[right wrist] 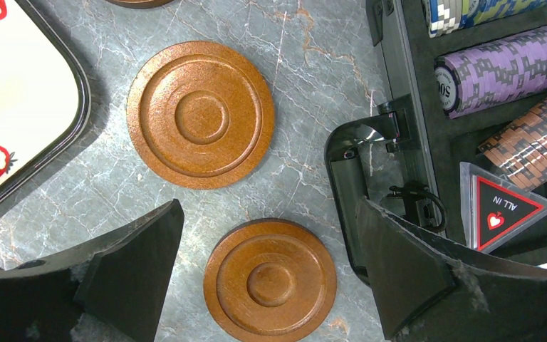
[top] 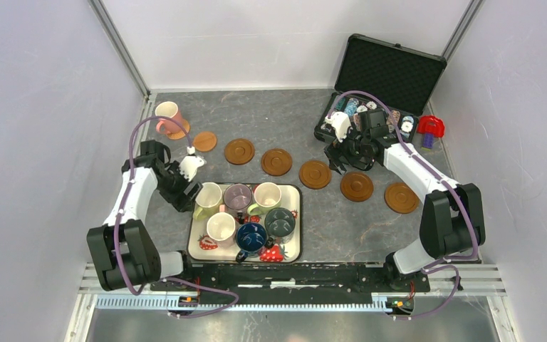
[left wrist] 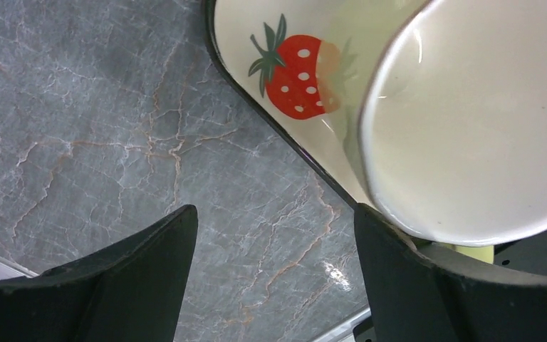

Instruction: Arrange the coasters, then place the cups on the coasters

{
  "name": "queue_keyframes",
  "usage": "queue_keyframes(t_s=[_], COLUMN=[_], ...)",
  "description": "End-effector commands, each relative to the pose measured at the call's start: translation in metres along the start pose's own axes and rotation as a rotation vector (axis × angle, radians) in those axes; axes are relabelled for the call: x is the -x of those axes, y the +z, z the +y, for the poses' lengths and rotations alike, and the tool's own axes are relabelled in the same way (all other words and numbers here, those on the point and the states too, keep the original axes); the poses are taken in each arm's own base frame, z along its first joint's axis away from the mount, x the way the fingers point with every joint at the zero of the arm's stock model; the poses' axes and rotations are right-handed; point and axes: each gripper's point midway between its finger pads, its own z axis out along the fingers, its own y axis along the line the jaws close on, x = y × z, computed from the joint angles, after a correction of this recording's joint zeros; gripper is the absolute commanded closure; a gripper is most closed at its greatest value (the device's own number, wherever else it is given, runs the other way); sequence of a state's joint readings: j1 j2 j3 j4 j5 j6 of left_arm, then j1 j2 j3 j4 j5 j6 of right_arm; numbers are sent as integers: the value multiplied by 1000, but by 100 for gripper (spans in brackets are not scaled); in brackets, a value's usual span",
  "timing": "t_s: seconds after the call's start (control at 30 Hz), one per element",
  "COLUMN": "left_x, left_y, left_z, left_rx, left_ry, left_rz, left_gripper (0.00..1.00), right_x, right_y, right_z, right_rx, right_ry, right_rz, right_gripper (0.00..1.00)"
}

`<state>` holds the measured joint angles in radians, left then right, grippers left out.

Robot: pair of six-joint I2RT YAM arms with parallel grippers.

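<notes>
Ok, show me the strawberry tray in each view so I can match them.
Top external: the tray sits low in the centre of the picture.
Left wrist: one corner of it fills the upper middle, with a cream cup over it at right.
Right wrist: a corner shows at the left edge, beside a coaster.
Shared landmark: the grey veined table borders its dark rim in all three.

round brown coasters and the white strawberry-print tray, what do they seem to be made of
Round brown coasters: probably wood, stained orange-brown with a satin finish; turned concentric rings and fine surface grain show. White strawberry-print tray: smooth and glossy with a thin dark rim, so enamelled metal or melamine; the look leaves that open.
</notes>
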<state>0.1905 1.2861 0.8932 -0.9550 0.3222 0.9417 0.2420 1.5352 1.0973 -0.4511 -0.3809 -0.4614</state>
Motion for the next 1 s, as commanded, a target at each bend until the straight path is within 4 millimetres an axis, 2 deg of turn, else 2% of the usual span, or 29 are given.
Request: queue_keyframes(t_s=[0.0,0.1,0.27,0.33,0.47,0.57,0.83,0.97], left_x=[6,-8,-15,-18,-25,-23,2,5], left_y=[-12,-26,-54,-58,-55,-49,-23,-13], left_z=[18,10,-40,-55,-70,-71,-55,-43], left_rx=[50,8,-163,-192,-205,-185,-19,48], left_ry=[-73,-105,-92,-87,-111,-138,-190,-234], left_rz=[-18,13,16,17,35,36,-12,-16], left_gripper=[13,12,12,10,10,10,11,16], right_x=[12,10,5,5,5,6,8,7], right_y=[-8,-9,-7,-5,-2,-1,-2,-4], right_z=[-2,-1,2,3,4,5,3,4], right_rx=[-15,-13,-3,3,10,17,11,8], right_ry=[-28,-30,-23,-18,-5,1,-3,-7], right_rz=[-33,-27,-21,-22,-25,-26,-29,-30], right_gripper=[2,2,2,2,2,2,2,2])
